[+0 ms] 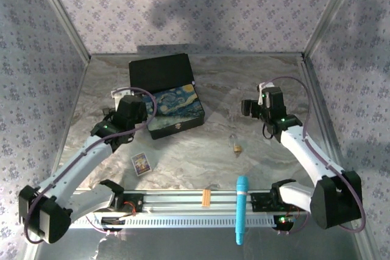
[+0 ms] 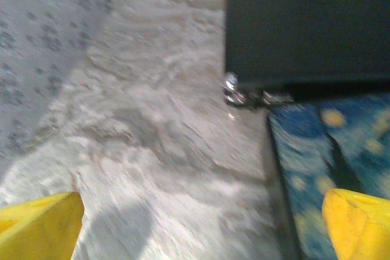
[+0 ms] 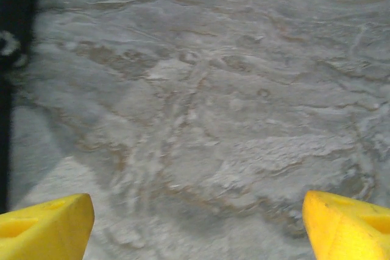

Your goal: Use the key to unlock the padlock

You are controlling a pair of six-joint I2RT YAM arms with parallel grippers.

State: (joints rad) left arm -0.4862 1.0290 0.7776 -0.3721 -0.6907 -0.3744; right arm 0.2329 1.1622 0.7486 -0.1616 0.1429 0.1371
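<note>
No writing is showing clearly enough to be read. A card is lying on the counter with a printed face, but its print is coming out too small to make out. The box is showing a painted starry sky, with no legible lettering.

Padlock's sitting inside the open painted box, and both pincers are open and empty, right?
Wrong on the padlock: it lies on the bare table to the right of the painted box, not inside it, as the top view shows. The left pincer and right pincer are open and empty.
</note>
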